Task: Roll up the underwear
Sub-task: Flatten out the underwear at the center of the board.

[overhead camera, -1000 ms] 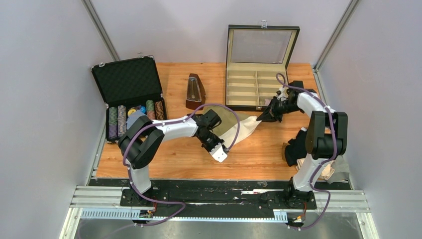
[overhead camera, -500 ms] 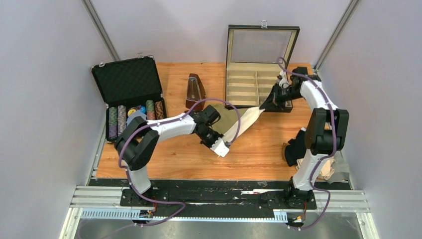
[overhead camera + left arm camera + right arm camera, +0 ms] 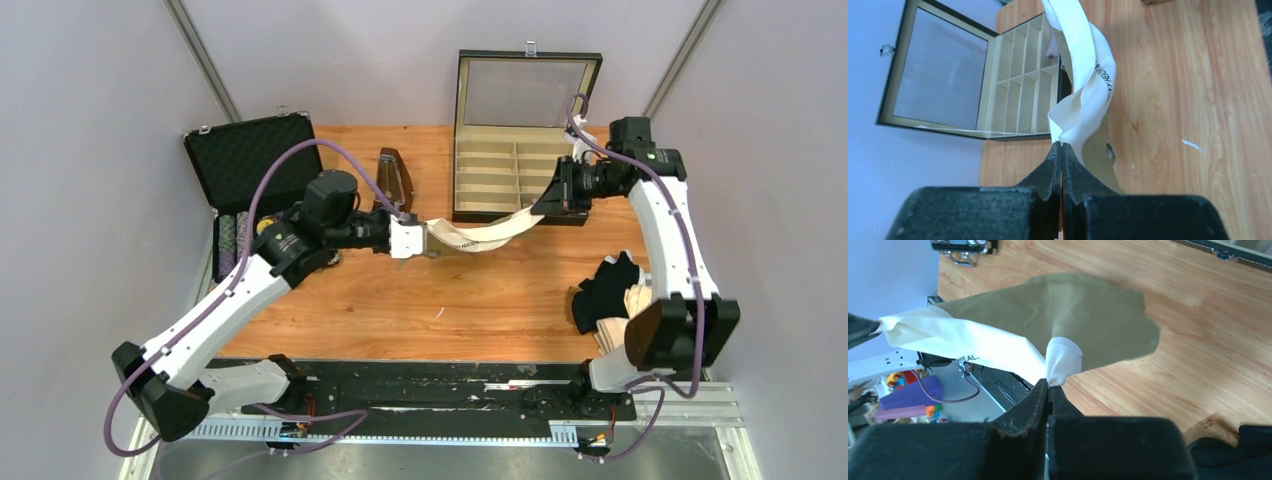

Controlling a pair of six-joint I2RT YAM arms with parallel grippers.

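Underwear: olive-khaki, pale lettered waistband.

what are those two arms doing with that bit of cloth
The two arms hold one olive-khaki pair of underwear up between them, above the wooden table. The left end effector and the right end effector are each shut on its pale waistband, which hangs in the air. Nothing is rolled yet. A pile of black and cream underwear lies near the right arm's base.

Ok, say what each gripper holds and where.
Both grip the olive underwear by its pale waistband: left gripper one end, right gripper the other.
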